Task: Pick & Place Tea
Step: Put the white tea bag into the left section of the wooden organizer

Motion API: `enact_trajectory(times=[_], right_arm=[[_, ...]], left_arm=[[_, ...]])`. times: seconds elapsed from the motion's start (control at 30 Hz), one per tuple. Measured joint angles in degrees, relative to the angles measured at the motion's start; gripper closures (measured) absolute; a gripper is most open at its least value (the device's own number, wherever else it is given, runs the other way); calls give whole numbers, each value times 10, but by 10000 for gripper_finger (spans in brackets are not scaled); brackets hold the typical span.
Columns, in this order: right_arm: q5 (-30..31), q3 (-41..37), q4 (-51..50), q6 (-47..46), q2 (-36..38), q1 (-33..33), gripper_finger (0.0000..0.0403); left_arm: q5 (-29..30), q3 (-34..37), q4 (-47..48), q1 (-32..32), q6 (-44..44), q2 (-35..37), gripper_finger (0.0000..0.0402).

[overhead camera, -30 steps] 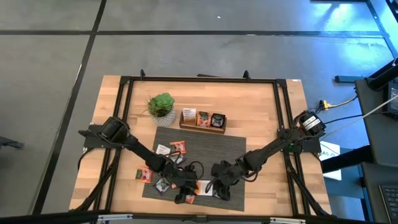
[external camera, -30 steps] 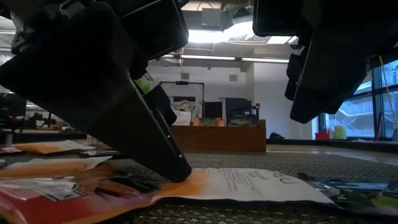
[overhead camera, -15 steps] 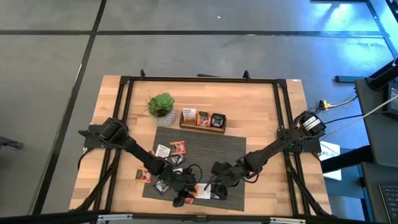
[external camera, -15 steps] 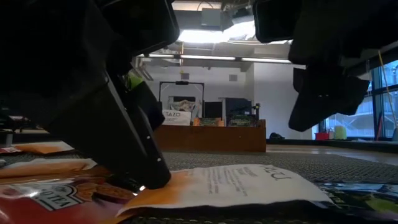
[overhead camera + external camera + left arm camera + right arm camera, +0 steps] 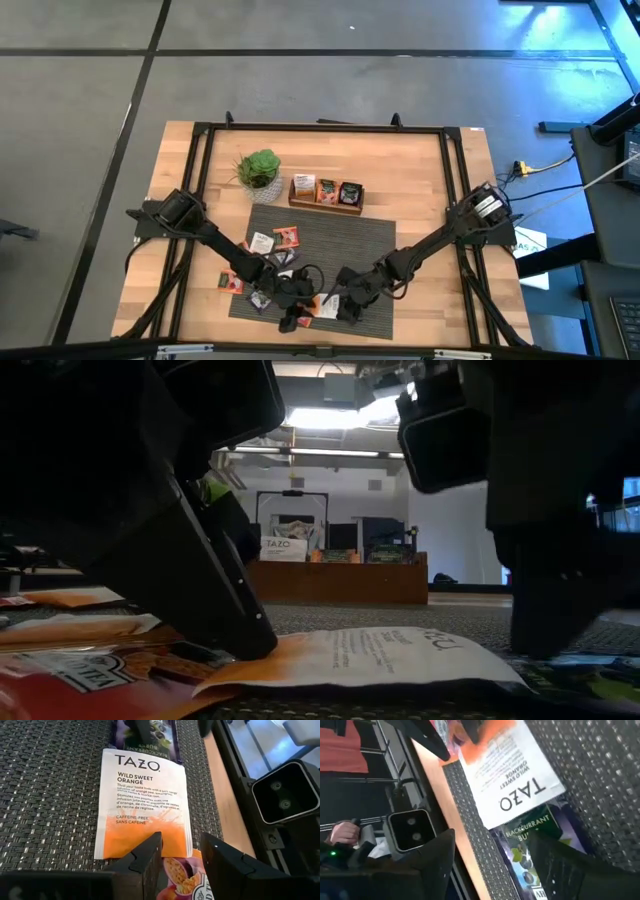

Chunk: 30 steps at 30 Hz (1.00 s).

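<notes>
— What do we see changed against the earlier pictures?

— In the high view the right gripper (image 5: 347,308) now sits a little more toward 6 o'clock on the grey mat (image 5: 370,240). In the low view it has come lower, and its dark body now hides the part of the room that was open at 3 o'clock. The left gripper stays almost where it was.

— How does the left gripper stand?

— We see its two fingers (image 5: 145,857) parted a small way in the left wrist view. Between them lies an orange-red sachet with fruit print (image 5: 180,877). The fingers stand on both sides of it, but we cannot tell if they press it. Just beyond the fingertips lies the white and orange sachet (image 5: 144,805), flat on the mat.

— And the right gripper?

— Its fingers (image 5: 437,855) are spread wide in the right wrist view, and nothing is between them. It hangs over a dark purple blackcurrant sachet (image 5: 532,852), which lies partly under the white and orange one. In the low view one dark finger reaches down near the mat beside this sachet; we cannot tell if it touches.

— Where is the rest of the tea?

— More sachets (image 5: 275,239) lie scattered on the mat toward 9 o'clock and 10 o'clock from the left gripper. Three stand in the wooden tray (image 5: 326,205) at 12 o'clock of the mat, with the potted plant (image 5: 259,172) just beside it.
</notes>
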State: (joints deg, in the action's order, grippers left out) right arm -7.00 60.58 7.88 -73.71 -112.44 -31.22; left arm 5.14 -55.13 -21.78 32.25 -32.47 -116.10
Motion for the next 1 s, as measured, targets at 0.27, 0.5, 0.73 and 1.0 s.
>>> enact_trajectory(times=[0.27, 0.5, 0.73, 1.0], right_arm=[[-2, 1, 26, -7, -18, 6, 168], [29, 1, 31, 19, -18, 17, 187], [56, 1, 28, 41, -18, 24, 203], [89, 0, 83, 110, -19, 42, 204]], left_arm=[[42, 1, -2, 3, -9, -1, 265], [48, 2, -5, 3, -11, -1, 265], [47, 2, -5, 3, -13, -1, 265], [45, 2, -5, 3, -24, -1, 265]])
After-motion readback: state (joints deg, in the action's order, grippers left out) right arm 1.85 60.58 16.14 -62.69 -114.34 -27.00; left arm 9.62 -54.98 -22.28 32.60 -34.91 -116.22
